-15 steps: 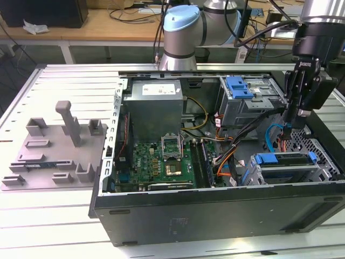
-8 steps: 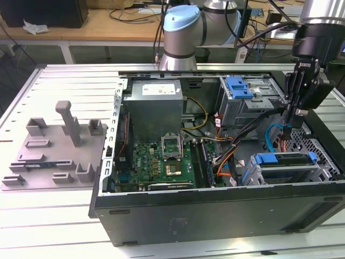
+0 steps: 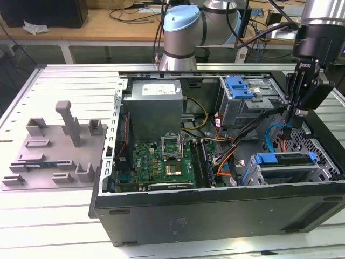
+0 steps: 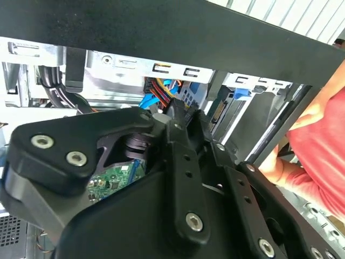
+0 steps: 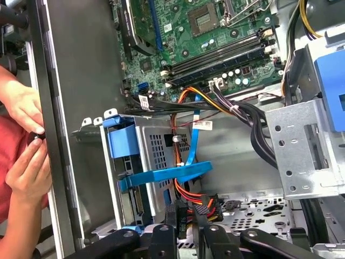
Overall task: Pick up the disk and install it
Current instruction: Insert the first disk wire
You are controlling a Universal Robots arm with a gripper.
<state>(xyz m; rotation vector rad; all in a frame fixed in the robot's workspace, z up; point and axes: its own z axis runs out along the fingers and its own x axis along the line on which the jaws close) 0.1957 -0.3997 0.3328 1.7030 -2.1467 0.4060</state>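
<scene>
Black linkage bars of the gripper (image 4: 180, 116) lie closest to the lens in both wrist views, converging on fingertips drawn close together. In the first wrist view the gripper (image 5: 188, 213) has the black plug (image 5: 190, 208) of a red, orange and yellow wire bundle pinched between its fingers. The disk (image 3: 285, 158) sits in the lower drive cage (image 3: 280, 172) at the exterior view's right end of the open computer case (image 3: 215, 210) — seated flat, with its blue bracket (image 5: 123, 143) showing at the cage mouth. A blue flat cable (image 5: 167, 175) crosses the cage's perforated wall just beside the plug. In the exterior view the gripper (image 3: 291, 123) points down at a slant into the case, tips above the case floor and near the cage's far side. The wrist leans above the gripper at the exterior view's right. The arm's elbow joint (image 3: 183, 24), capped in light blue, rises behind the case. Outward from the cage lie the green motherboard (image 3: 161, 159), the grey power supply (image 3: 156, 102), and an upper cage with a bright blue latch (image 3: 240, 86). A person's hands (image 5: 24, 108) rest at the case edge, a red sleeve (image 4: 323, 145) alongside. On the slatted table (image 3: 64, 81), well apart at the exterior view's left, stands a grey fixture (image 3: 59, 151) with upright posts.
</scene>
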